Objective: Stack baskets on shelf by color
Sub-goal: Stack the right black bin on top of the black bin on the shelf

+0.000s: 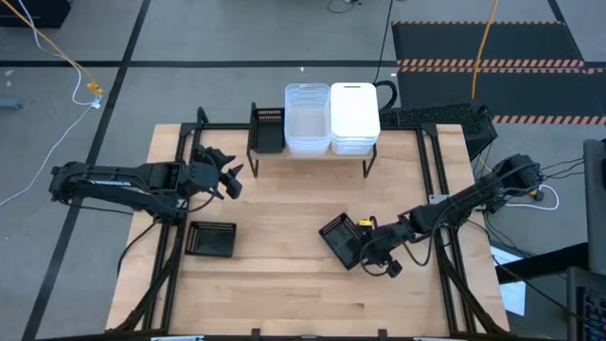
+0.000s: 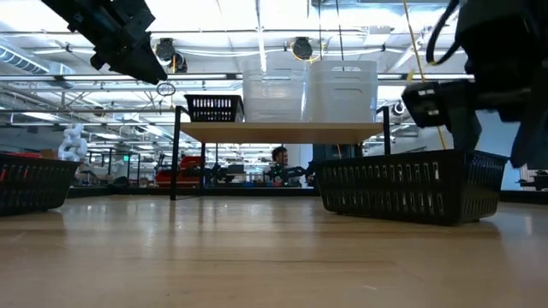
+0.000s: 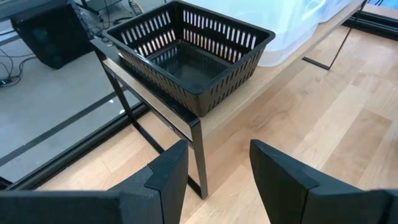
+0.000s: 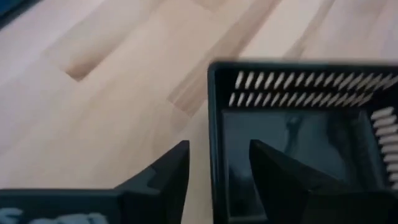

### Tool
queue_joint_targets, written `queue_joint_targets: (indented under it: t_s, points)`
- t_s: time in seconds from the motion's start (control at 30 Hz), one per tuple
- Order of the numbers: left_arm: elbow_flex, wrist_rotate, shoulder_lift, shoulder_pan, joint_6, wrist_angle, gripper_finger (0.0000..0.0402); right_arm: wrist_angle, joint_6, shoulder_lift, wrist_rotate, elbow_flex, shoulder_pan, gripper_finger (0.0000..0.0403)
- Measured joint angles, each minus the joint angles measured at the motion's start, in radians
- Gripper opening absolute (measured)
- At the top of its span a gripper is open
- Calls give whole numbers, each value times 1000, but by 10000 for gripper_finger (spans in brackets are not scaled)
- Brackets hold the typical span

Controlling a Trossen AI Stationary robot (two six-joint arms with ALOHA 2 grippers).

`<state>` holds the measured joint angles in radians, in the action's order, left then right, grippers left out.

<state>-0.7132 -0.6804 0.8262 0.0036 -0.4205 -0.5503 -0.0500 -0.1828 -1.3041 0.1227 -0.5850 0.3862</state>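
Note:
The shelf (image 1: 371, 150) stands at the table's far side. On it, from left to right, sit a black mesh basket (image 1: 268, 128), a stack of clear baskets (image 1: 306, 118) and a stack of white baskets (image 1: 354, 116). My left gripper (image 1: 230, 177) is open and empty, raised in front of the shelf's left end, facing the black basket (image 3: 186, 56). A second black basket (image 1: 210, 239) rests on the table at the near left. A third black basket (image 1: 338, 239) rests on the table right of centre. My right gripper (image 4: 219, 168) is open, one finger outside and one inside this basket's side wall (image 4: 216, 124).
The shelf's thin black legs (image 3: 198, 155) stand just ahead of my left gripper. Black rails (image 1: 434, 180) run along the table's left and right sides. Bare wooden tabletop (image 1: 284, 204) lies between the shelf and the two loose baskets.

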Motion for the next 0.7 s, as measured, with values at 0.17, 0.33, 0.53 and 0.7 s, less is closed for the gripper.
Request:
queue_joint_targets:
  t_s: [0.17,0.33,0.53,0.7]
  points:
    - [0,0,0,0,0,0,175,134,35,0,-48,89,-1,114]
    - [0,0,-1,0,13,15,175,222,40,0,-16,82,-2,21]
    - [0,148,-38,-11,99,152,175,213,89,0,132,-116,-23,8]
    - [-1,196,-124,-48,219,216,175,46,118,-20,197,-378,-113,1]
